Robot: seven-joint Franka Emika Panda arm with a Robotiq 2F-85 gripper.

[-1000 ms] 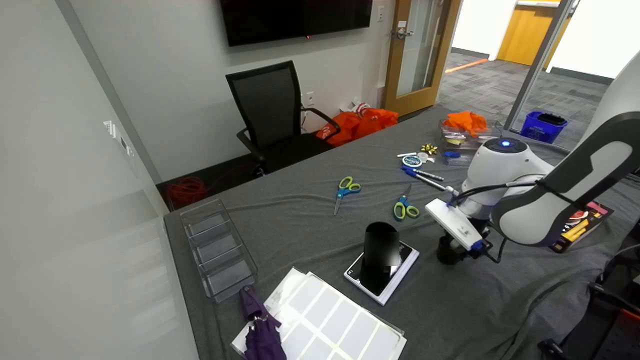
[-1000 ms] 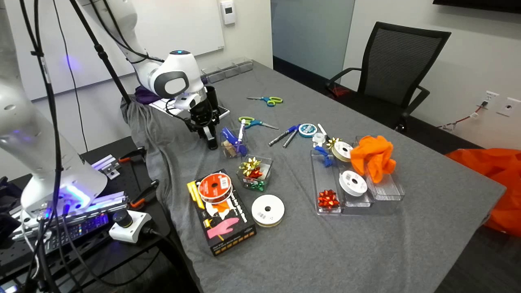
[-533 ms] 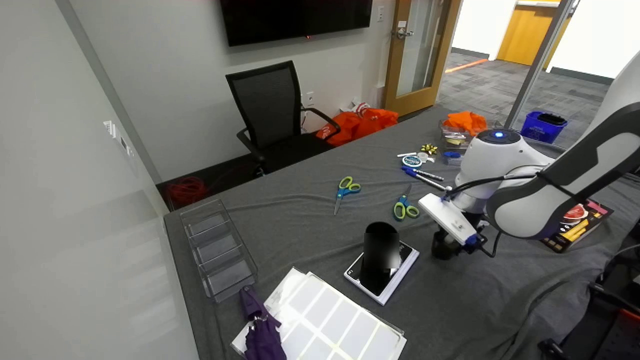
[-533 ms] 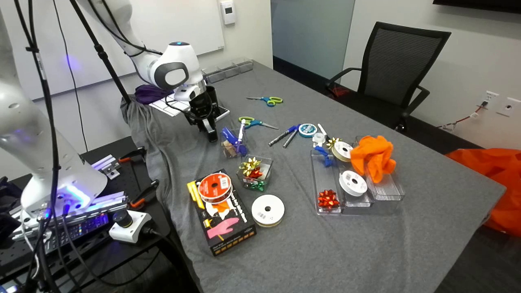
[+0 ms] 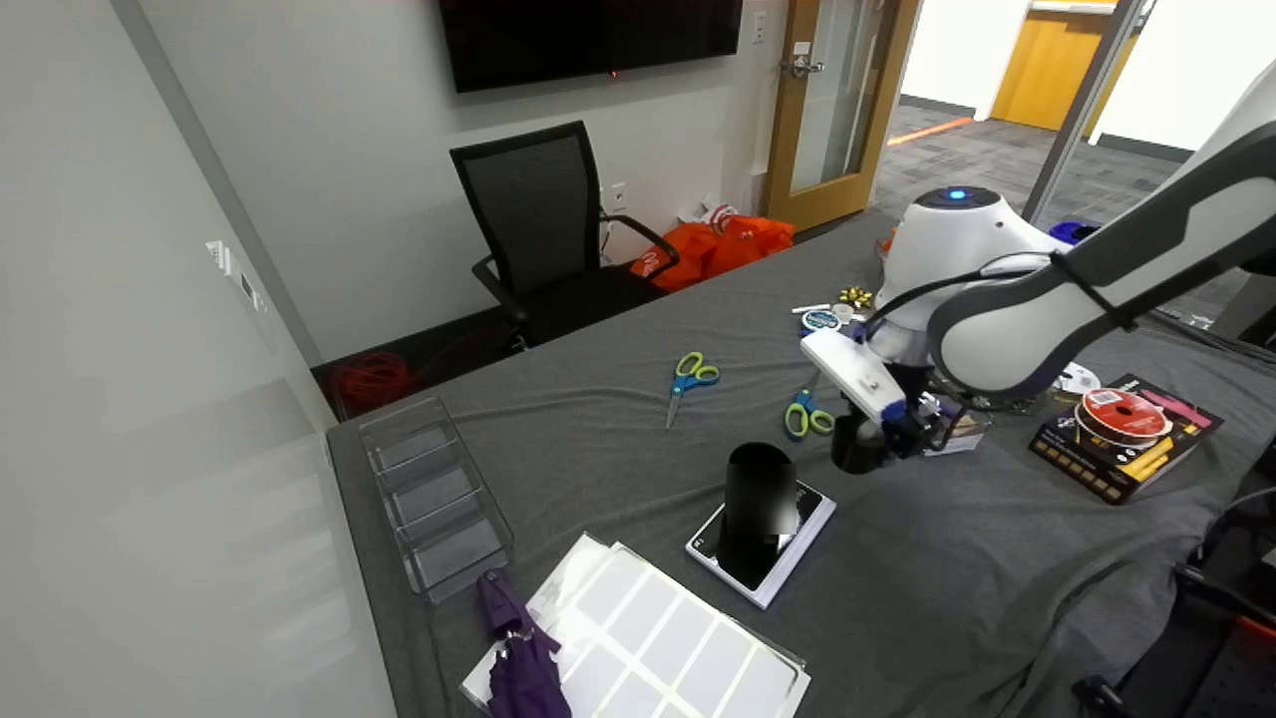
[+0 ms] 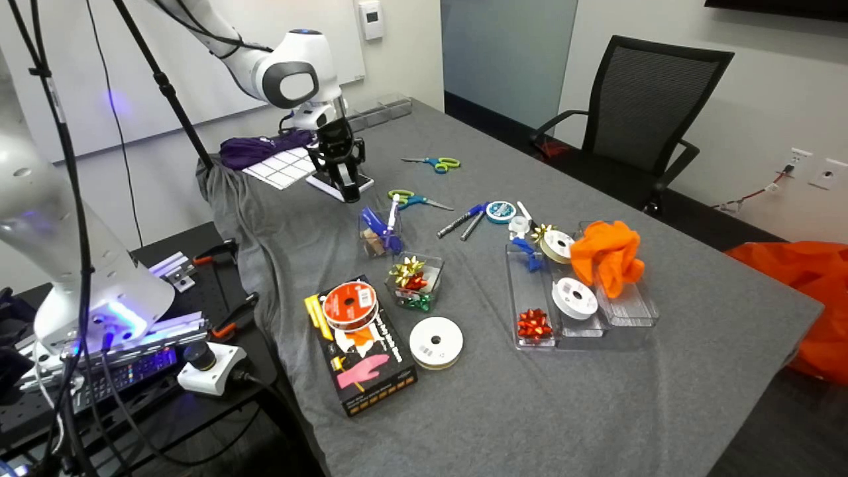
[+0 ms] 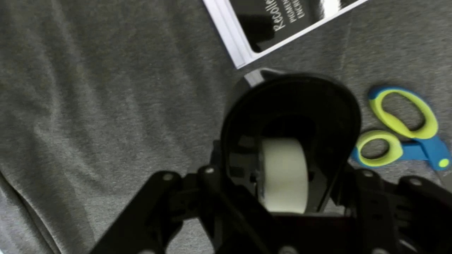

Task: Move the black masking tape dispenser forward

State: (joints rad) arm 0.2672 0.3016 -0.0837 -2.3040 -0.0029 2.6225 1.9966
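The black tape dispenser (image 7: pixel 326 137) is clamped between the fingers (image 7: pixel 355 181).

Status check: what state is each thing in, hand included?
hand: shut on the tape dispenser
tape dispenser: held, seemingly in mid-air
tape roll: seated in the dispenser
scissors nearer the hand: blades look closed
other scissors: blades look closed
ink pad: lying flat, looks shut
black holder: upright on the ink pad
black box: lying flat, red spool on top
wall screen: dark
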